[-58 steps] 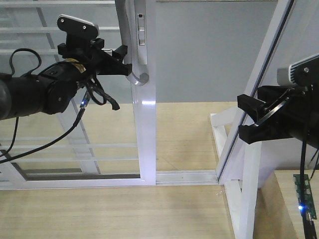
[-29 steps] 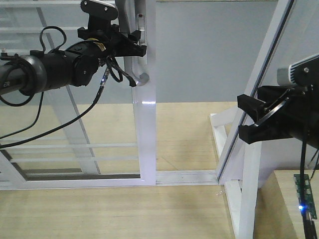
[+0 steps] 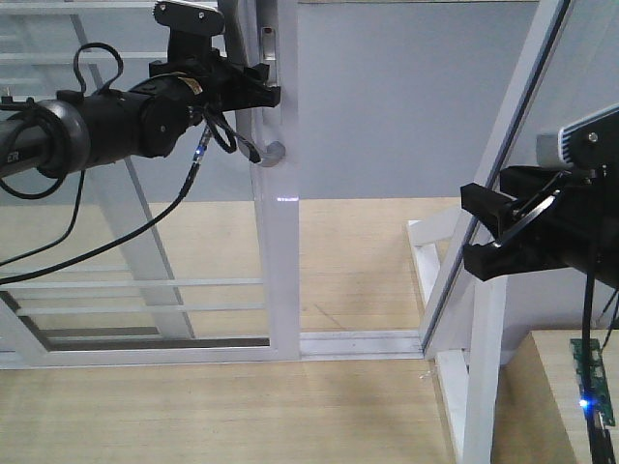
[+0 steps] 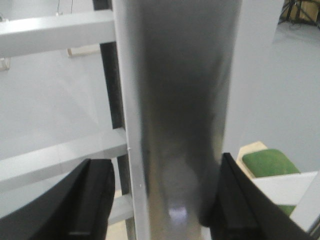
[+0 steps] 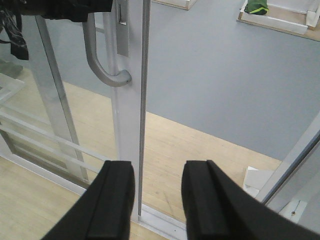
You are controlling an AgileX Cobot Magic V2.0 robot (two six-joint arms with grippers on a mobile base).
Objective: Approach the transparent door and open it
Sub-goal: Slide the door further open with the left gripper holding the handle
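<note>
The transparent door [image 3: 280, 251] is a white-framed glass panel with thin white bars, left of centre in the front view. Its curved grey handle [image 3: 259, 145] is on the right upright. My left gripper [image 3: 259, 89] is at the upper part of the handle. In the left wrist view the grey handle [image 4: 182, 125] fills the space between the black fingers [image 4: 92, 200]; the right finger touches it and the left stands off, so the jaws are open around it. My right gripper [image 3: 479, 227] hangs open to the right, away from the door [image 5: 129, 125] and handle [image 5: 100, 55].
A slanted white frame post [image 3: 508, 135] and a low white wooden frame [image 3: 435, 251] stand at the right. The floor track [image 3: 358, 343] runs between the door and that post. A circuit board with a blue light [image 3: 592, 382] sits at the lower right. A green object [image 5: 257, 7] lies far behind.
My left gripper moved across to the handle's upper part. Over the last half second the door's upright shifted slightly left. The right arm has not moved.
</note>
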